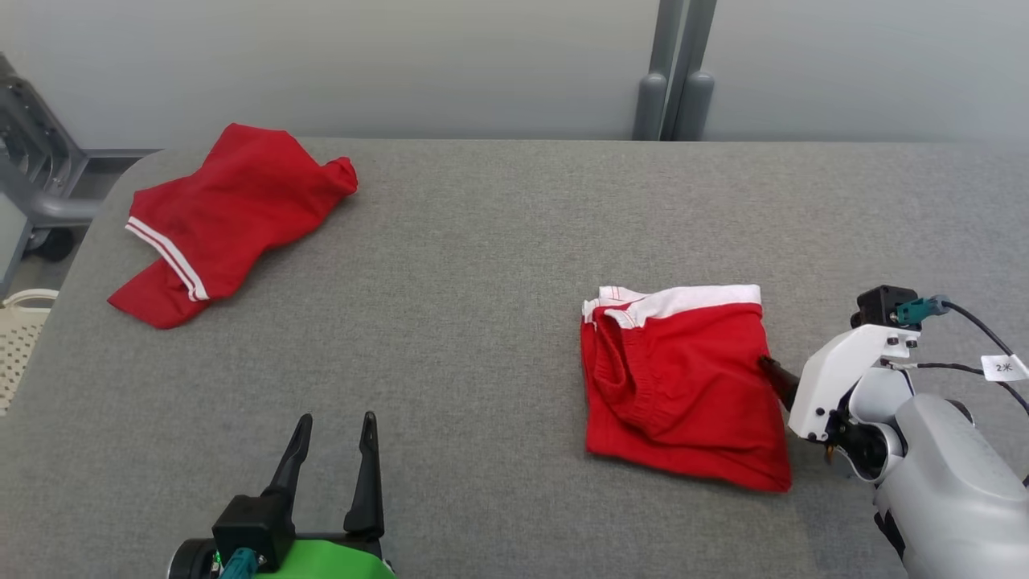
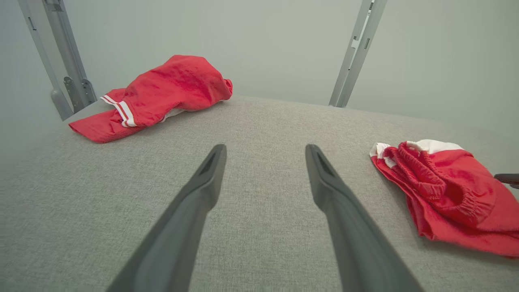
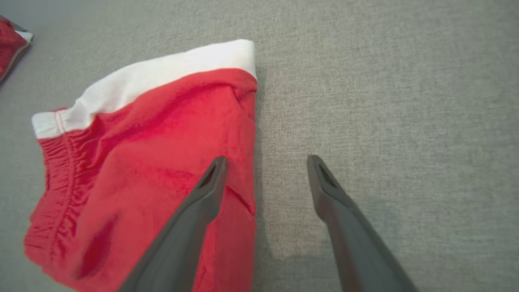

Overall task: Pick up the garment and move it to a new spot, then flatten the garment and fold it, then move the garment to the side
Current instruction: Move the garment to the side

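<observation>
A folded red garment [image 1: 683, 386] with a white side stripe lies on the grey table [image 1: 482, 281], right of centre. It also appears in the left wrist view [image 2: 450, 194] and the right wrist view [image 3: 142, 162]. My right gripper [image 3: 265, 162] stands open at its right edge, one finger [image 3: 202, 194] over the cloth and the other [image 3: 332, 194] over bare table; nothing is held. In the head view one dark fingertip [image 1: 772, 374] of it meets that edge. My left gripper [image 1: 338, 418] is open and empty at the near edge, seen too in its own view [image 2: 265, 148].
A second red garment [image 1: 225, 217] with white stripes lies crumpled at the far left corner, seen again as the same garment [image 2: 170, 93]. Grey posts [image 1: 675, 72] stand behind the table. A grey cart [image 1: 32, 177] and a white basket [image 1: 20, 338] sit off the left edge.
</observation>
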{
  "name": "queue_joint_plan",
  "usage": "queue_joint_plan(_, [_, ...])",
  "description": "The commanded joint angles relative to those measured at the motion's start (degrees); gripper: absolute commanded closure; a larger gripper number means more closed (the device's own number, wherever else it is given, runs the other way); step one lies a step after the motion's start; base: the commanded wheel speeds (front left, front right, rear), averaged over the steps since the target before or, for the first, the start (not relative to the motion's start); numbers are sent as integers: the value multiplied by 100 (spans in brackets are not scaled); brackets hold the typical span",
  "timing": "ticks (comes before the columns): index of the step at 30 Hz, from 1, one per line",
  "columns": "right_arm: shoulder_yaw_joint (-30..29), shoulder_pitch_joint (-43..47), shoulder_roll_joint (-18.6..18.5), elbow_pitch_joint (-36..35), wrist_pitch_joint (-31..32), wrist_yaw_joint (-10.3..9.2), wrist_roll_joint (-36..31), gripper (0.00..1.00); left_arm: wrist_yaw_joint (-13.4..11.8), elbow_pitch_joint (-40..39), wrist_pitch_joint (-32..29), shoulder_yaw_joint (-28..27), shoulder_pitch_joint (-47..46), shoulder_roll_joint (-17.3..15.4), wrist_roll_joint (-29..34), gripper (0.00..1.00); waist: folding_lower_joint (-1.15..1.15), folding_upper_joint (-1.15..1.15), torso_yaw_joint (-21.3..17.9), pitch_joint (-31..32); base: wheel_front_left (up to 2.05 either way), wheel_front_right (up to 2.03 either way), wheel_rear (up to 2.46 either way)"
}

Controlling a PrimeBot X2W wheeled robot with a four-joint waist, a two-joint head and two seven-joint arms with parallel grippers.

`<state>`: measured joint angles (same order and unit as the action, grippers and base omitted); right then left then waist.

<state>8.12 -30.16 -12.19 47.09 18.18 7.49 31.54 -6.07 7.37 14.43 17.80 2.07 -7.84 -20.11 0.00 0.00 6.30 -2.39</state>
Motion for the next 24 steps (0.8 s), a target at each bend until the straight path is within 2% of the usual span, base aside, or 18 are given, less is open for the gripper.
queue_joint_plan(1, [4, -22, 0, 45, 52, 0, -32, 0, 1, 4, 0, 3, -77, -29, 30, 0, 0, 0, 109, -58, 0, 0, 0])
queue_joint_plan(12, [142, -264, -48, 501, 458, 0, 82, 0, -13, 66, 5, 69, -85, -55, 5, 0, 0, 0, 451, -75, 0, 0, 0])
queue_joint_plan(14, [190, -309, -41, 538, 469, 0, 126, 53, -18, 69, 9, 76, -95, -58, 1, 0, 0, 0, 473, -87, 0, 0, 0])
queue_joint_plan(16, [255, -337, -54, 564, 446, 0, 134, 72, -26, 65, 13, 77, -107, -60, -6, 0, 0, 0, 481, -107, 0, 0, 0])
queue_joint_plan(17, [298, -355, -60, 561, 420, 0, 147, 100, -33, 63, 16, 74, -110, -61, -10, 0, 0, 0, 480, -116, 0, 0, 0])
queue_joint_plan(24, [589, -459, -181, 504, 321, -1, 260, 100, -58, -3, 26, 48, -157, -82, 0, 0, 0, 0, 325, -190, 0, 0, 0])
